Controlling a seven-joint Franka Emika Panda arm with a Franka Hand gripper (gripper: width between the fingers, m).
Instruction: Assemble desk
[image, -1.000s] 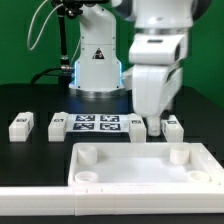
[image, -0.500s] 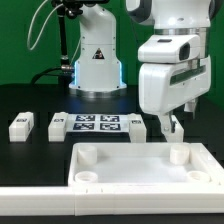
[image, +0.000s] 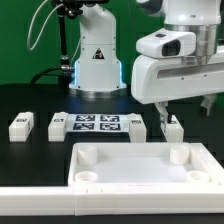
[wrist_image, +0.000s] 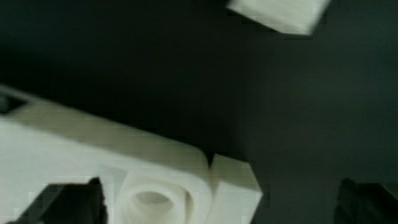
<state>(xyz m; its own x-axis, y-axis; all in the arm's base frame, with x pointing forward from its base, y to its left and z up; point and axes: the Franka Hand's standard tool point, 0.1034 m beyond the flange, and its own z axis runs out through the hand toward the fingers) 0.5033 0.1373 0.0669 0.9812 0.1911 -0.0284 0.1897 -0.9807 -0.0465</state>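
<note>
**A:** Where do we log the large white plastic tray-like desk panel (image: 75, 165)?

**B:** We see it flat on the black tabletop (image: 30, 100), on the camera's side of the thin white marker board (image: 97, 124), with its round corner sockets facing up.

**A:** The small white block legs?

**B:** We count four in a row with the marker board. On the exterior view's left of it are the outer left leg (image: 21, 126) and inner left leg (image: 57, 125). On its right are the inner right leg (image: 138, 124) and outer right leg (image: 172, 128). All lie loose on the tabletop.

**A:** Pincer?

**B:** The white two-finger pincer (image: 186, 110) hangs to the exterior view's right of the marker board, above the outer right leg, jaws spread wide, holding nothing. In the wrist view we note the panel's corner socket (wrist_image: 151, 205) between the dark fingertips (wrist_image: 63, 200). A white block (wrist_image: 281, 15) lies well apart from it; we cannot tell which leg it is.
</note>
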